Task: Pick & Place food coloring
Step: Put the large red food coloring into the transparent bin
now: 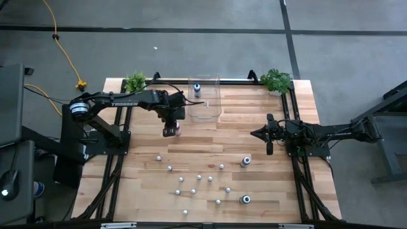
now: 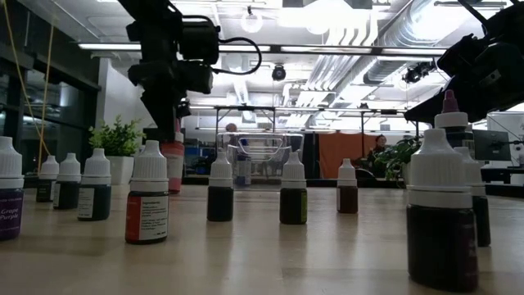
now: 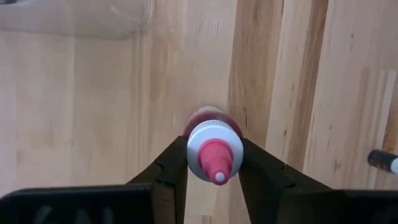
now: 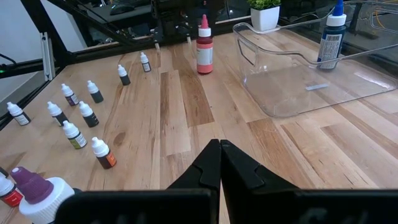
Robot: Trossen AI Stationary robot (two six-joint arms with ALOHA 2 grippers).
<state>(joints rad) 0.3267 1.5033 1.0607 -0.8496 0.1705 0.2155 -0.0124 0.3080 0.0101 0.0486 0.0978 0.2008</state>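
A red food coloring bottle (image 1: 179, 130) (image 4: 204, 50) with a white cap and pink nozzle stands upright in front of the clear bin (image 1: 205, 114). My left gripper (image 1: 170, 131) (image 3: 214, 158) is over it, shut on it. A blue bottle (image 1: 197, 88) (image 4: 332, 34) stands inside the bin. Several tiny bottles (image 1: 199, 177) (image 4: 87, 112) stand on their bases across the near half of the table. Two larger ones (image 1: 245, 161) (image 1: 245, 200) stand to their right. My right gripper (image 1: 254, 133) (image 4: 219, 155) is shut and hovers at the table's right, pointing left, touching nothing. My left gripper pinches the red bottle's white cap (image 3: 214, 140) between its two fingers (image 3: 177, 165), one on each side. It comes from above, pointing down. The bottle is upright below the fingers (image 2: 173, 164). Whether its base rests on the table or hangs just above it, I cannot tell.
The bin (image 4: 298, 93) sits at the table's far middle, open on top. Potted plants (image 1: 135, 81) (image 1: 276, 79) stand at the far corners. Bare wood lies between the bin and the bottle cluster. A purple-capped bottle (image 4: 37, 186) stands close below the right wrist.
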